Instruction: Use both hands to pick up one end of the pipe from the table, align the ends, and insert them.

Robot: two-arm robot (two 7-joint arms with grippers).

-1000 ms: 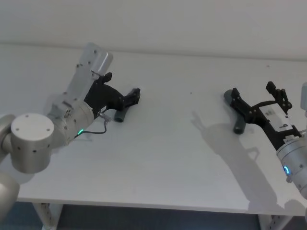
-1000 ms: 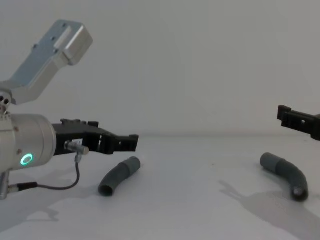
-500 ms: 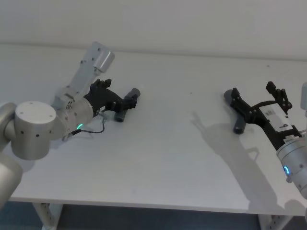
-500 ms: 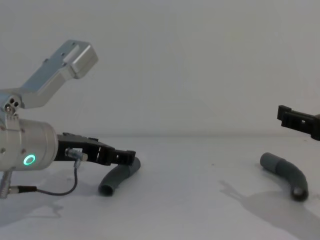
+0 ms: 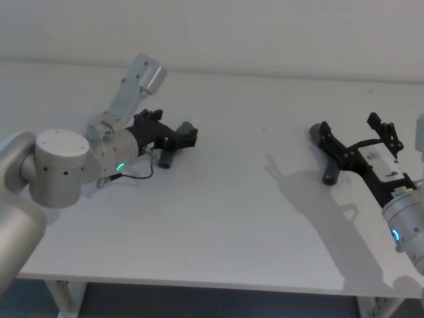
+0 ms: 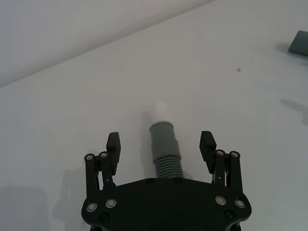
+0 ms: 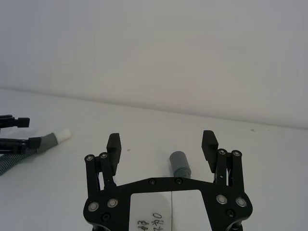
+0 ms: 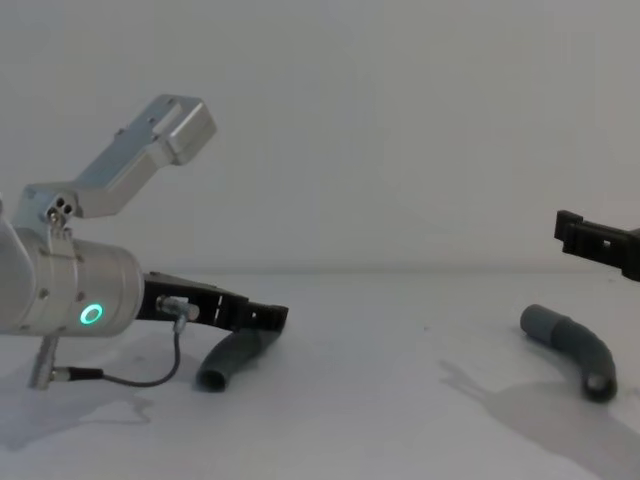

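White bench [image 5: 218, 218]. My left jaws gape around the pipe [image 6: 167, 161]; right jaws gape too. Looks light, bendy; I'd pinch its cuff [image 6: 162, 134].

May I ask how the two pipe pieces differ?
The left pipe piece has a white spigot; the right pipe piece a plain grey cuff. The open left hand straddles the left piece; the open right hand hovers above the right one. Both lie on the table.

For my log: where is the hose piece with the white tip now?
In the head view the hose lies at the table's left, between the left gripper's open fingers.
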